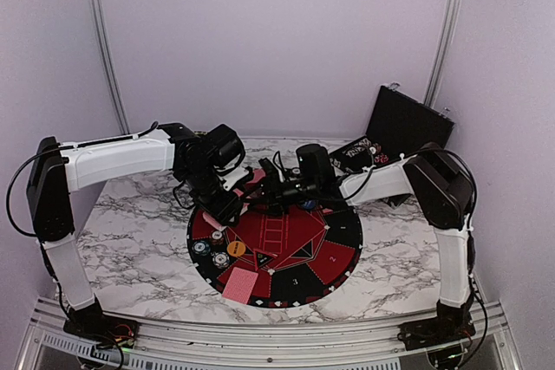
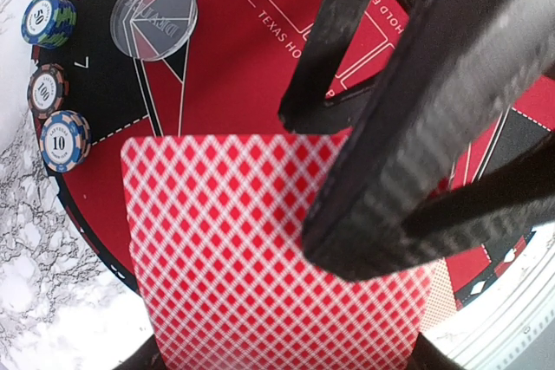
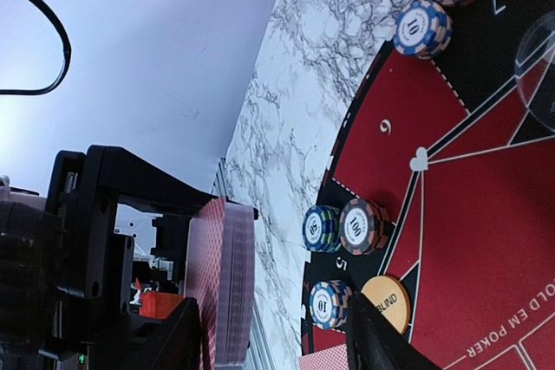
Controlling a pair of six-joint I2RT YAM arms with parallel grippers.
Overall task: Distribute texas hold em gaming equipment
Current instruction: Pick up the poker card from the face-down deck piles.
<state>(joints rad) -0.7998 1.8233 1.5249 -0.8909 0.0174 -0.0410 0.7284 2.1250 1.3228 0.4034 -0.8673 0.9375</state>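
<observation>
The deck of pink-red-backed cards (image 2: 225,249) is riding up off the mat, clamped in the left tool (image 1: 224,207), whose jaws are pressing on the deck's two sides. It is hanging over the far-left part of the round mat (image 1: 295,240). The right tool (image 1: 270,190) is reaching in from the other side, and its fingers (image 2: 347,84) are crossing over the deck's patterned back. Its jaws are standing moderately apart, with nothing pinched between them as far as I can see. In the left wrist view, three chip stacks are lining the mat's rim beside the deck: a blue-edged 10 stack (image 2: 63,140), a dark 100 stack (image 2: 48,90) and a green-edged 50 stack (image 2: 48,19). The clear dealer disc (image 2: 156,16) is lying flat on the mat just beside them. From the right wrist, an orange blind disc (image 3: 384,303) is lying on the mat, right next to another cluster of three chip stacks (image 3: 347,231). A single face-down card (image 1: 240,285) is lying at the mat's near-left edge, overlapping the rim. The mat itself is lying on the marble counter (image 1: 130,231), and a black case (image 1: 408,123) is standing open at the far-right corner.
</observation>
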